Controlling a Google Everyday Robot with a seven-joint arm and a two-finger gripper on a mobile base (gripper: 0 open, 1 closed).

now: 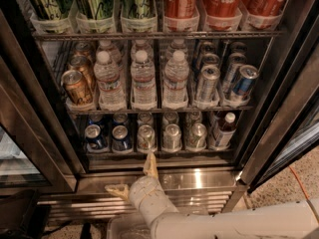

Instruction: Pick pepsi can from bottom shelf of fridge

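Claw (133, 178): low in the view at about 6 o'clock, in front of the fridge's steel sill; spread wide, one finger (150, 164) pointing to 12 o'clock toward the bottom shelf, the other aimed to 9 o'clock; pinching nothing, apart from every can.
Arm (239, 225): white, entering from 4 o'clock along the lower edge.
Pepsi can (121, 138): upright at the front of the bottom shelf, second lane from the left, silver top showing; at 11 o'clock from the raised finger, near but not touched.
Second dark-blue can (94, 136): just beside it at 9 o'clock, in the leftmost lane.
Silver cans (172, 136): three front cans in the lanes toward 3 o'clock of the pepsi can.
Small capped bottle (222, 131): rightmost lane of the same rack.
Bottom shelf (159, 153): lowest dark rack, lanes filled with short cans.
Fridge (209, 179): door open, steel frame, dark interior.
Water bottles (143, 81): on the rack above, at 12 o'clock from the claw.
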